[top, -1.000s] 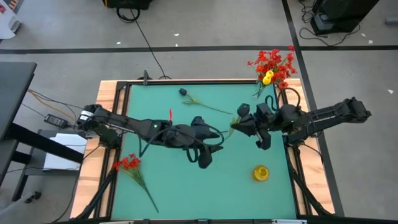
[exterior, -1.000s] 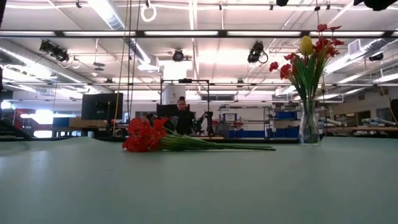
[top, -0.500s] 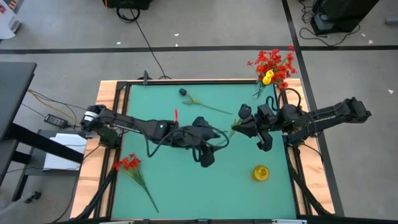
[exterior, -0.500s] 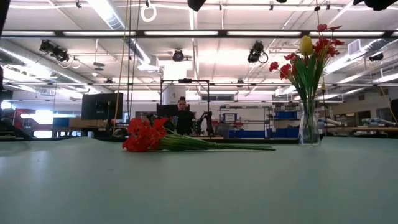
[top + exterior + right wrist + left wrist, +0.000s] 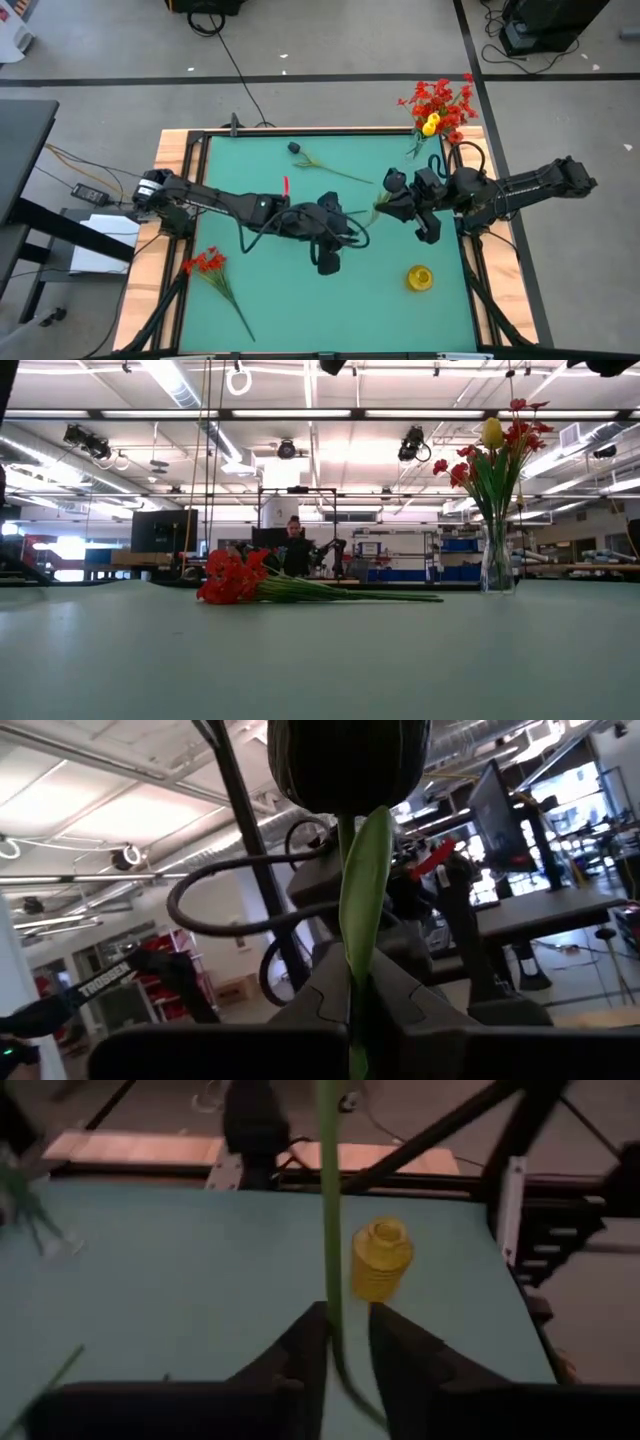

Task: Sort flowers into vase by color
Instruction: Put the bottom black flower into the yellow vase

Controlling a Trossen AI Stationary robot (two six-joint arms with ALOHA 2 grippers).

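My right gripper [image 5: 388, 197] hangs over the table's right middle, shut on a dark-headed flower [image 5: 350, 760] with a green stem and leaf. My left gripper [image 5: 340, 1342], reaching in from the left [image 5: 357, 219], is closing on the same flower's stem. A glass vase [image 5: 497, 556] at the far right corner [image 5: 437, 128] holds red flowers and one yellow. A bunch of red flowers [image 5: 205, 264] lies flat near the left edge [image 5: 236, 577]. Another dark-headed flower [image 5: 322, 164] lies flat toward the far edge. My left gripper has the flower's bare green stem [image 5: 332, 1295] between its two fingers, which lie across it. The stem runs on past the fingers on both sides, clear of the table. My right gripper pinches the stem and leaf [image 5: 360, 955] just below the dark head, between its two fingers. The fingers point slightly upward toward the table's left, and the head stands beyond the fingertips, clear of the table.
A small yellow ribbed vase [image 5: 419, 277] stands near the right front [image 5: 381, 1260]. A black frame [image 5: 300, 130] borders the green mat. A person [image 5: 294, 546] stands far back in the room.
My left gripper has moved a little down, closing in on the flower stem held by my right gripper, and its wrist has rolled. The right arm and the flower have stayed in place.
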